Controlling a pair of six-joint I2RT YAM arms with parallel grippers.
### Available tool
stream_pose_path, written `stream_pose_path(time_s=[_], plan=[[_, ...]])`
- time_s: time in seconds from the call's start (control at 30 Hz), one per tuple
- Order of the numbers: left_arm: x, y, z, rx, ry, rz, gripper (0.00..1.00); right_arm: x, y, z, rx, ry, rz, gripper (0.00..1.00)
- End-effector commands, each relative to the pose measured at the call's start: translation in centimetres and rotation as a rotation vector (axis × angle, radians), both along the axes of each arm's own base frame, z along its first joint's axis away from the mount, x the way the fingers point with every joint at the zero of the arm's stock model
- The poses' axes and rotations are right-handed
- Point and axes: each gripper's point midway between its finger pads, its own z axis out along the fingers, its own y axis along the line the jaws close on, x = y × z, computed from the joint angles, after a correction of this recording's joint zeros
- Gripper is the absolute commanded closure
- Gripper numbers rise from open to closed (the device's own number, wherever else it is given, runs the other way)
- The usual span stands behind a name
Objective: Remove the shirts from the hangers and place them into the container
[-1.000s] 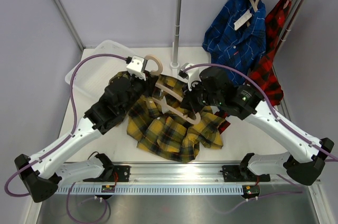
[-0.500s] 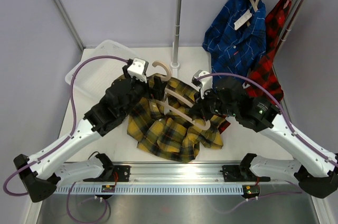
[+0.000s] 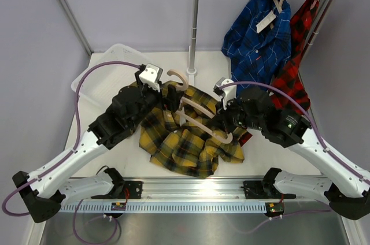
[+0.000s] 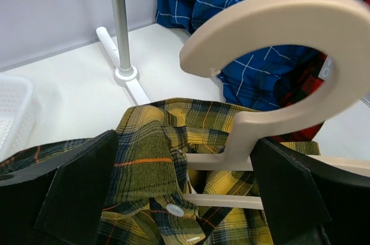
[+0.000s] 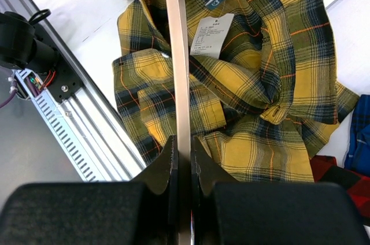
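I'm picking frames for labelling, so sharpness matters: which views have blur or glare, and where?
Top view: evenly lit and sharp, soft shadows, a bright reflection on the front rail. Left wrist view: the hanger hook looms large, the black fingers slightly soft. Right wrist view: the yellow shirt is crisp, while the right pincer, shut on the hanger bar, blurs near the lens.
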Motion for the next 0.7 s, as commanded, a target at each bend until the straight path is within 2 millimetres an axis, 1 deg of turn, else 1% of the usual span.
stream_pose_path(time_s=[0.0, 0.03, 0.13, 0.2, 0.27, 0.4, 0.47, 0.5, 0.53, 0.57, 0.6, 0.63, 0.67], plan=[[-0.4, 1.8, 6.2, -0.097, -0.147, 0.017, 0.01, 0.6, -1.1, -0.1, -0.044, 0.000, -0.057, 1.00], [-1.0, 0.8, 6.2, -0.100, -0.142, -0.048, 0.01, 0.7, -0.9, 0.0, -0.038, -0.002, -0.057, 1.00], [-1.4, -1.0, 5.5, -0.107, -0.107, -0.129, 0.01, 1.1, -0.1, 0.6, -0.012, 0.003, -0.065, 1.00], [-1.1, -1.6, 4.9, -0.104, -0.082, -0.136, 0.01, 1.4, 0.8, 1.0, 0.005, 0.010, -0.051, 1.00], [-0.9, -1.7, 4.6, -0.099, -0.075, -0.134, 0.01, 1.9, 1.4, 1.2, 0.006, 0.011, -0.050, 1.00], [-0.3, -0.6, 4.1, -0.070, -0.068, -0.072, 0.01, 2.7, 1.7, 1.1, -0.008, -0.005, -0.062, 1.00], [0.5, 0.6, 4.0, -0.056, -0.066, 0.015, 0.01, 2.8, 1.7, 1.3, -0.009, -0.012, -0.066, 1.00], [0.9, 1.1, 3.3, -0.037, -0.048, 0.050, 0.01, 2.9, 1.6, 1.5, -0.009, -0.016, -0.069, 1.00], [1.7, 1.9, 3.1, -0.020, -0.038, 0.117, 0.02, 2.9, 1.5, 1.6, -0.009, -0.022, -0.071, 1.00], [2.0, 2.2, 2.7, -0.009, -0.023, 0.144, 0.02, 3.0, 1.3, 1.8, -0.011, -0.029, -0.080, 1.00], [2.2, 2.4, 2.1, 0.011, -0.003, 0.167, 0.05, 3.1, 1.2, 1.9, -0.012, -0.035, -0.084, 1.00], [2.5, 2.6, 1.9, 0.020, 0.003, 0.186, 0.06, 3.0, 1.0, 2.1, -0.009, -0.039, -0.089, 1.00], [2.6, 2.3, 1.3, 0.027, 0.020, 0.184, 0.08, 3.1, 0.8, 2.1, -0.013, -0.046, -0.093, 1.00]])
